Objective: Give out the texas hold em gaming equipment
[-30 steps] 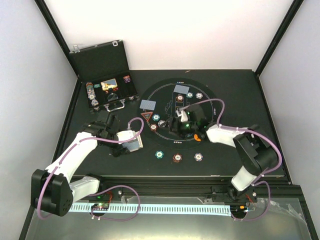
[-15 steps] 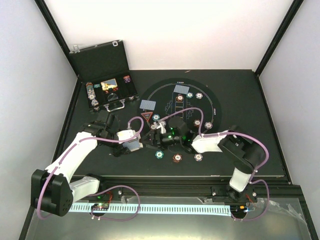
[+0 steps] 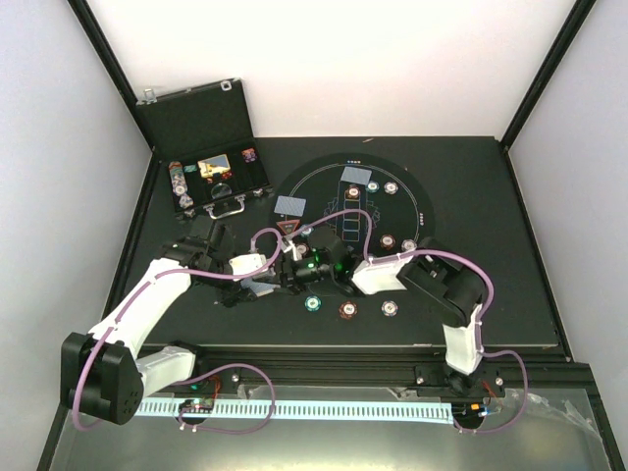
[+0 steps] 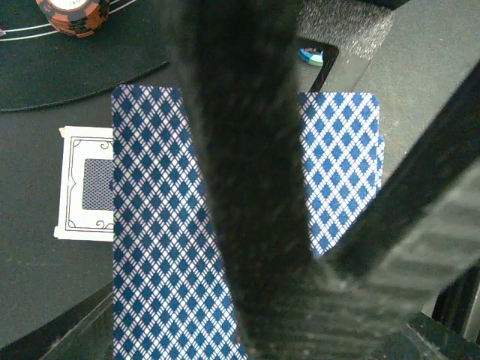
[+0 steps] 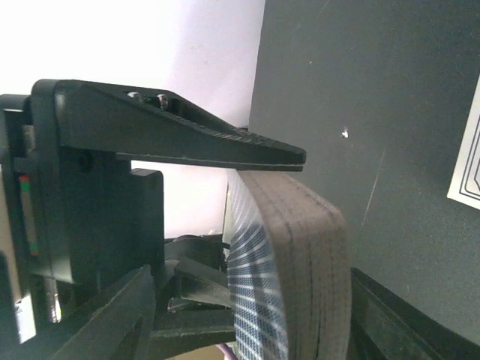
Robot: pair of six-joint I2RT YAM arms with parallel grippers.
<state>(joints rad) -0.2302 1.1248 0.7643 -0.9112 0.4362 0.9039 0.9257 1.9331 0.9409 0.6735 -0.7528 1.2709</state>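
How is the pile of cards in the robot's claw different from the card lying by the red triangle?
The pile of cards is a thick stack, while the card by the red triangle is just one thin card. The pile is clamped in the left claw; the single card lies flat on the round mat with nothing gripping it. Both have blue patterned backs.

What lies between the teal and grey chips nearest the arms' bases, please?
A brown chip sits between that teal chip and grey chip, in the top view.
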